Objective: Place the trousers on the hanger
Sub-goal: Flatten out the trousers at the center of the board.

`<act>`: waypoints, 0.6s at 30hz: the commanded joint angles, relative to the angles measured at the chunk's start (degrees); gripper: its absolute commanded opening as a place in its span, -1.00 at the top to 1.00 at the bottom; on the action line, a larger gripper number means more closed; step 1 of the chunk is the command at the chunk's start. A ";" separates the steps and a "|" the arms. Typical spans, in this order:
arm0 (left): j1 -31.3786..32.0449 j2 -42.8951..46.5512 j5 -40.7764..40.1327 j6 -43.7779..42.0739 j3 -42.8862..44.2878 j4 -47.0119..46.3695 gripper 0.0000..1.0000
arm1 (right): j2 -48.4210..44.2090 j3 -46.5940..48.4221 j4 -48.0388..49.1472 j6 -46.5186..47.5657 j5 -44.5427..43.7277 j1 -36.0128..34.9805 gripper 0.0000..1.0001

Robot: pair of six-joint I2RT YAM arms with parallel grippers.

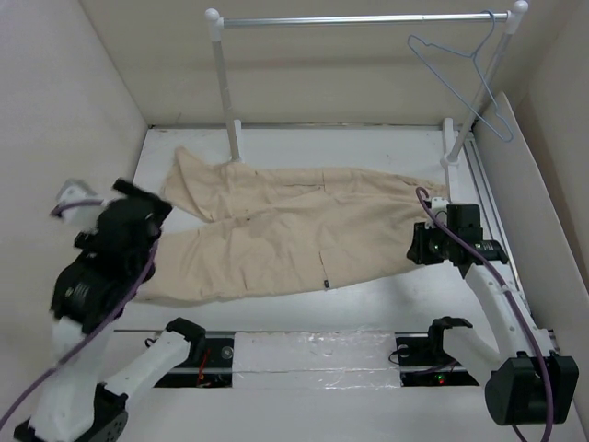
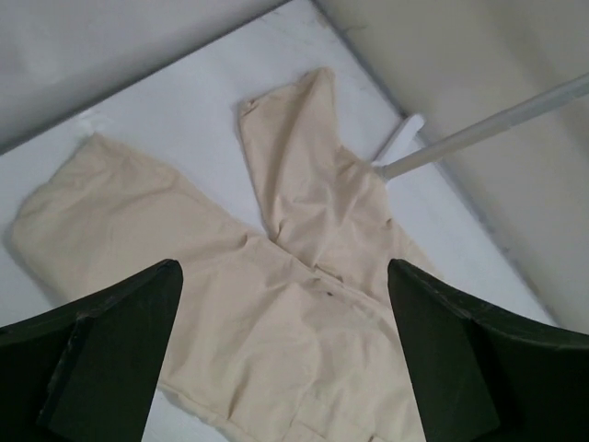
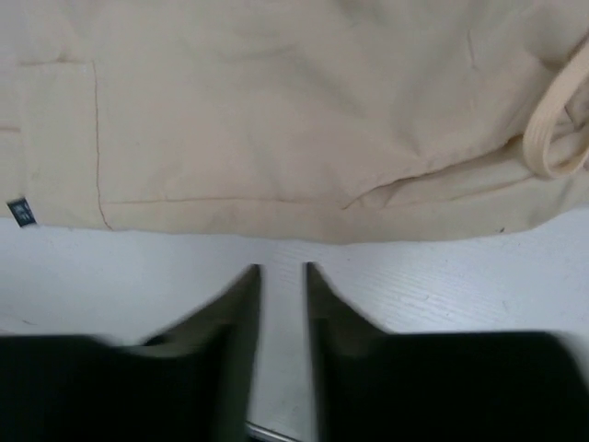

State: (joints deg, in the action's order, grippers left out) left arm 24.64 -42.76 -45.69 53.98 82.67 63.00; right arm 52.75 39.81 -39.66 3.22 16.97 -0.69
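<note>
Currently, top view: a white table (image 1: 368,304) is boxed in by plain pale walls (image 1: 74,74), with a rack at its far edge, white posts (image 1: 225,92) under a silver bar (image 1: 359,18). The trousers (image 1: 294,230) are laid flat across the table, waist to the right, legs splayed to the left. The hanger (image 1: 469,78) is hooked on the right end of the bar, tilted, well apart from the cloth. The left arm (image 1: 115,244) is raised over the leg ends, blurred. The right arm (image 1: 497,304) is lowered at the waist end.

Left wrist view: the left gripper (image 2: 283,267) is spread wide, nothing between its fingers. Both legs are seen below it on the bare white surface, with a rack post (image 2: 497,124) beyond them.

Right wrist view: the right gripper (image 3: 282,272) is held over bare table just beside the waist edge, not touching it. Only a narrow gap is left between the fingers, nothing held. A small dark tag (image 3: 20,212) and a looped cord (image 3: 557,129) are visible on the cloth.
</note>
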 commanded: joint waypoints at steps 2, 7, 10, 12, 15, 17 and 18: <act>-1.08 -16.26 -0.89 -0.11 -7.43 -7.71 -0.95 | -0.54 1.50 2.92 1.43 2.45 -2.03 0.86; -23.80 -23.33 24.58 -5.53 -18.99 -29.79 -0.49 | -2.82 -0.43 1.96 1.61 2.99 -4.06 0.92; -35.79 -25.51 31.54 -7.48 -25.79 -36.88 -0.45 | -4.41 -0.35 1.08 2.05 2.10 -3.45 0.45; -36.42 -28.85 29.89 -9.23 -25.02 -38.04 -0.46 | -4.76 0.61 0.38 1.96 2.01 -3.44 0.04; -36.42 -35.45 30.04 -13.36 -20.19 -40.76 -0.49 | -4.94 0.53 0.37 1.61 2.80 -3.44 -0.24; -36.42 -39.58 29.78 -13.98 -17.47 -42.52 -0.49 | -4.76 0.09 0.72 1.78 3.94 -3.44 -0.28; -36.42 -41.50 31.00 -14.07 -16.41 -44.00 -0.48 | -4.85 0.00 0.55 1.79 3.95 -3.44 -0.29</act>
State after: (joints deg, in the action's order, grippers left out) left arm -11.94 -81.47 -17.78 43.27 62.19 26.26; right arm 48.45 39.22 -39.62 4.69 19.38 -4.14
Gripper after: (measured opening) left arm 0.742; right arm 0.640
